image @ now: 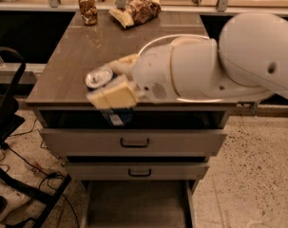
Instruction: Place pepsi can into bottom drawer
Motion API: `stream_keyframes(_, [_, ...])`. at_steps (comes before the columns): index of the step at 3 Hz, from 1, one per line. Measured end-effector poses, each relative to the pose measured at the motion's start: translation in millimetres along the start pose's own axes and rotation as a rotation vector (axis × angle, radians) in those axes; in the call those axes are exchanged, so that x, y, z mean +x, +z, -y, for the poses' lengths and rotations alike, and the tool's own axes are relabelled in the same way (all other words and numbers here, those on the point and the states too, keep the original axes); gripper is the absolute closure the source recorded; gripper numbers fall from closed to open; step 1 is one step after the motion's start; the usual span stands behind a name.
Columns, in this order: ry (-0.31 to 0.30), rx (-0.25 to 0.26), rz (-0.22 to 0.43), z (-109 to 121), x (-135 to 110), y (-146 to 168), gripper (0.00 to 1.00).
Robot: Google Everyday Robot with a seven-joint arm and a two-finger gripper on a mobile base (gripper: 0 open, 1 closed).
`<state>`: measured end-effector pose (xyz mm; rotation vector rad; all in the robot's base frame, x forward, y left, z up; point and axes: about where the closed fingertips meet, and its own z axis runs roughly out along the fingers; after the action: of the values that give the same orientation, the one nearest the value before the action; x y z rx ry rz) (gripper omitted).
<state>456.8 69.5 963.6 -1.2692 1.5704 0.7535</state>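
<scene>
My gripper (pixel 110 87) is shut on the pepsi can (pixel 116 115), a blue can with a silver top and a white label patch. It holds the can in the air at the cabinet top's front edge. One cream finger (pixel 112 98) crosses the can's upper part. The bottom drawer (pixel 139 208) is pulled open at the bottom of the view, a grey tray with a flat floor. The white arm reaches in from the right.
A brownish patterned jar (pixel 88 7) and a crumpled snack bag (pixel 139 9) sit at the back of the cabinet top (pixel 86 56). Two upper drawers with dark handles (pixel 135 143) are shut. A black chair (pixel 5 122) and cables are on the left.
</scene>
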Motion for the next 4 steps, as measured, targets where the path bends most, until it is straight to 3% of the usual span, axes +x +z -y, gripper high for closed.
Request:
stream_keyframes(1, [0.09,0.013,-0.091,-31,63,-36,1.0])
stream_keyframes(2, [0.201,0.049,-0.131,-57,137,-51,1.0])
stream_keyframes(3, [0.296,0.077,-0.156,-72,218,-35,1.0])
stream_keyframes(4, [0.347,0.104,-0.143,-68,274,-16,1.0])
